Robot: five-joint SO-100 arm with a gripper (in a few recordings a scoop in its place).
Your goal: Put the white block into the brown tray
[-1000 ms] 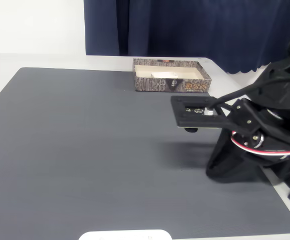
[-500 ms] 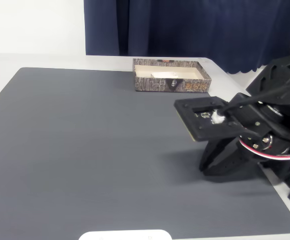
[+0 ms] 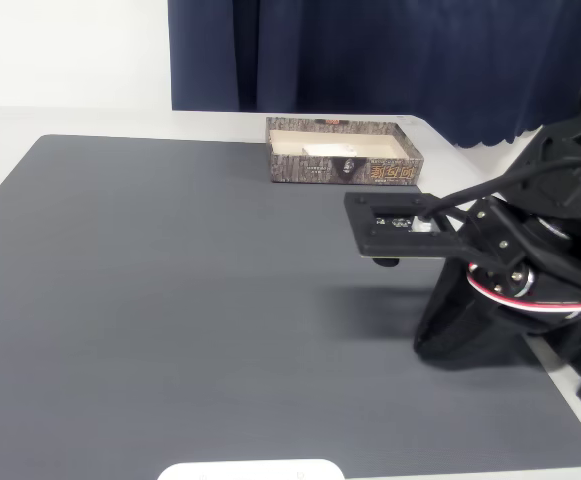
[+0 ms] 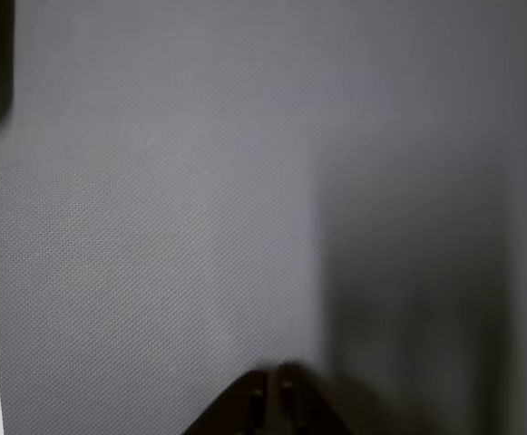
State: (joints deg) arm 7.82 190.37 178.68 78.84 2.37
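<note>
Fixed view: I log the shallow bark-patterned brown tray (image 3: 344,151) at the dark grey mat's (image 3: 170,300) far edge, a pale slab inside it; black arm (image 3: 500,270) right of it, well apart.

Wrist view: jaws (image 4: 271,391) clenched, empty, over bare mat.

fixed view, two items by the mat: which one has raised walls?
The brown tray at the far edge of the mat: bark-patterned walls, cream inside. The white piece at the near edge looks flat.
</note>
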